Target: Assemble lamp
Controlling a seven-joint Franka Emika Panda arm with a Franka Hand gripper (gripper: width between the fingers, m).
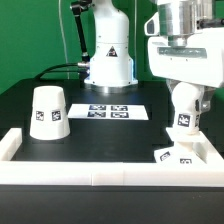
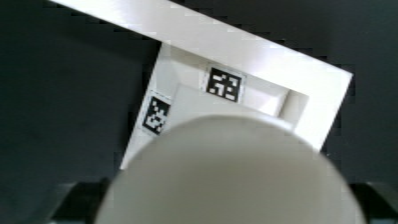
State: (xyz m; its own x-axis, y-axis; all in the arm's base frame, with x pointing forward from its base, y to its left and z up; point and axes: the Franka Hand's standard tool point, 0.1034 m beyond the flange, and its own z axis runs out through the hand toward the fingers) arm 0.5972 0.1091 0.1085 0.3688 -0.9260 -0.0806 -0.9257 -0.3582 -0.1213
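White rigid plastic, probably light and slick: bulb piece [image 1: 185,112] upright over the square base [image 1: 186,155] at the exterior view's right, contact unclear, gripper [image 1: 185,92] pinching its rounded top across the sides, a sensible hold.

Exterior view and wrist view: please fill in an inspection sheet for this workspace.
Surface: black table inside a white rim.
Job's things: shade standing narrow end up at the exterior view's left; base flat at its right; bulb over the base.
Clutter: nothing seen.
Grippers: gripper, fingers closed on the bulb.
Cables: black cable behind the table.
Surroundings: marker board; green backdrop.
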